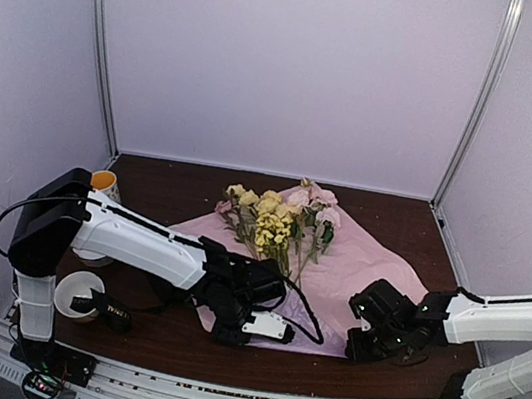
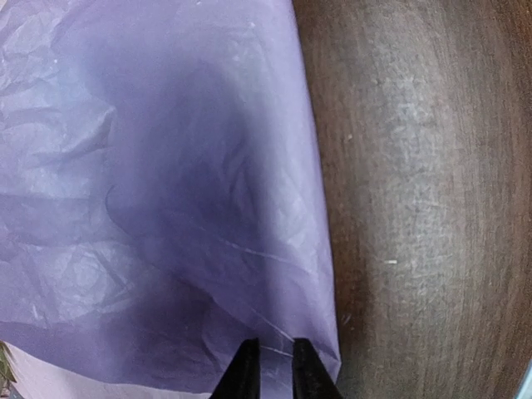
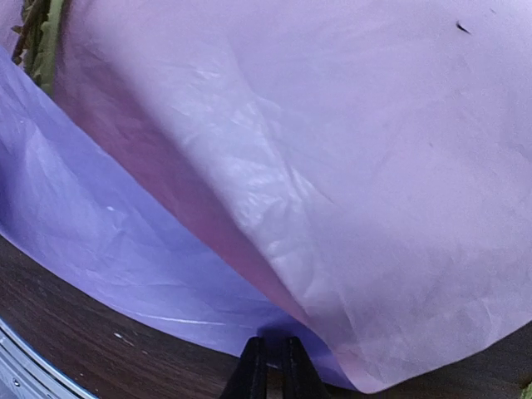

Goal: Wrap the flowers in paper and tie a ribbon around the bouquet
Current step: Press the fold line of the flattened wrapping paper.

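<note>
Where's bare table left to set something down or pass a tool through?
Bare table: the back-left strip between the rear wall and the paper, and the back-right corner beside the flowers. A narrow near-edge strip runs between the left tool and right tool. Crowded: front left, with the orange cup, the white cup, the ribbon and the left arm.

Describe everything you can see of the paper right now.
The paper is a large, thin, crinkled lilac sheet spread on the dark wooden table. The flowers lie on its middle, blooms toward the far side. The left claw is part open at its near edge by a corner. The right claw is over another near edge, where the sheet lifts and curls into a soft fold. No tears show.
</note>
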{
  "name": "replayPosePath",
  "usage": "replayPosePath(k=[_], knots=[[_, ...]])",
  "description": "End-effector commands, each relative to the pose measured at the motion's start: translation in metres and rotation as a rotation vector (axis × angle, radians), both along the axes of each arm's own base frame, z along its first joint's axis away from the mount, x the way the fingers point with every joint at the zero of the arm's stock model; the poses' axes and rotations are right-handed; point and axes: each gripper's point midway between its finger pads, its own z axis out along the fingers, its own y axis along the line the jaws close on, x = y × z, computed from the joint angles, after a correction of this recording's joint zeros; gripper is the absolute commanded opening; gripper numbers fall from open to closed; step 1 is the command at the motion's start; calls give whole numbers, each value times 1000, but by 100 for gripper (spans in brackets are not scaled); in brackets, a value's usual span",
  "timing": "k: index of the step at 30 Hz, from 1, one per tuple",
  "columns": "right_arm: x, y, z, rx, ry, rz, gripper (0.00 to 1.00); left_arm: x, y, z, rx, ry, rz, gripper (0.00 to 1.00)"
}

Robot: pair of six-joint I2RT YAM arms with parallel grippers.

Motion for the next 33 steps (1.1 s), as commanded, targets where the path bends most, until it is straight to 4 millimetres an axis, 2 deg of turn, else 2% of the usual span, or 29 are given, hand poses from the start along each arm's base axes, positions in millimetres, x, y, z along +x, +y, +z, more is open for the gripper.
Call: replayPosePath(k=[1,5,9,11,14,18,20,22,25,30,33], knots=[[-20,-48,-15,-184,56,-60,10,-5,18,-12,44,45,24,17],[-23,-52,-10,-183,59,-70,10,-4,19,-13,38,49,27,17],[-20,-57,12,-192,28,-72,10,-5,20,-12,22,55,35,17],[-18,-48,25,-147,11,-43,10,-6,20,-11,6,63,38,17],[-14,-6,50,20,-15,43,9,-8,19,-11,-25,81,44,17],[-16,93,98,406,-67,239,8,-7,20,-11,-53,100,67,17],[-19,126,108,527,-58,295,7,-6,20,-10,-66,106,79,17],[-18,141,101,542,-33,316,6,-6,20,-9,-78,110,90,17],[-6,144,88,471,-50,308,5,-4,21,-9,-103,117,116,18],[-4,158,69,490,-6,304,4,1,19,-3,-174,141,171,18],[3,158,54,491,18,269,4,2,19,-1,-201,153,195,18]])
